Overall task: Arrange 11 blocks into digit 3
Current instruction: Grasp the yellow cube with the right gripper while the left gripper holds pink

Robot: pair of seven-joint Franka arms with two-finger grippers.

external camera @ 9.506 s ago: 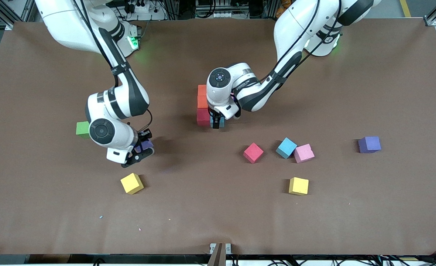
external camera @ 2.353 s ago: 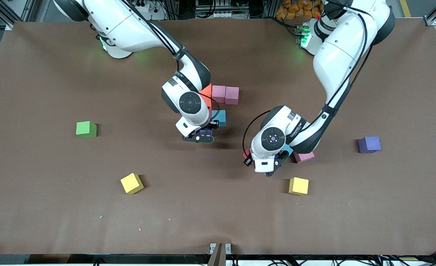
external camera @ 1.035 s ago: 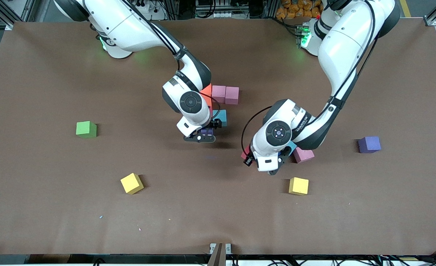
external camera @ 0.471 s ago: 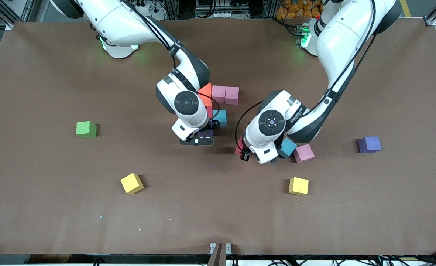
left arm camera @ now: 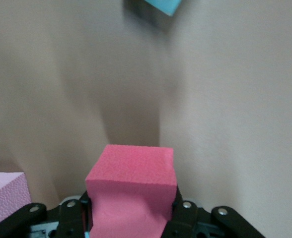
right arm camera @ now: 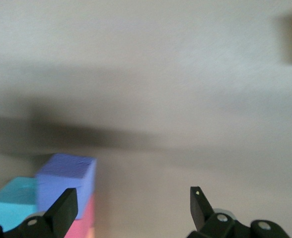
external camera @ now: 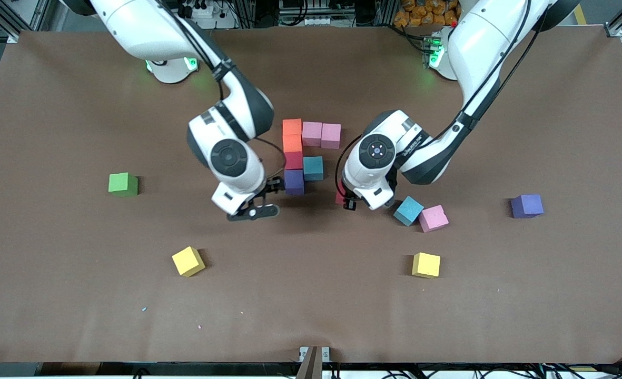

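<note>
- The left gripper (external camera: 345,202) has its jaws clamped on a red cube (left arm camera: 131,183) and hangs over the bench (external camera: 311,295), just beside the unfinished digit 3 (external camera: 303,152), toward the left arm's end.
- The right gripper (external camera: 262,199) is over the bench next to the figure's purple cube (external camera: 294,181); its jaws are apart and empty.
- The figure is a column of two orange cubes, a red one and the purple one, with two pink cubes (external camera: 321,134) and a light blue cube (external camera: 313,168) joined at the side.
- Risk: the two grippers are close together around the figure, so I think they could bump, or the carried cube could push the light blue cube out of line when it goes down.
- Risk: the foam looks soft and is squeezed in the clamp, so at release it may spring and sit crooked.
- All the cubes are matte and grainy with sharp edges; the bench cover is flat, brown and dull.
</note>
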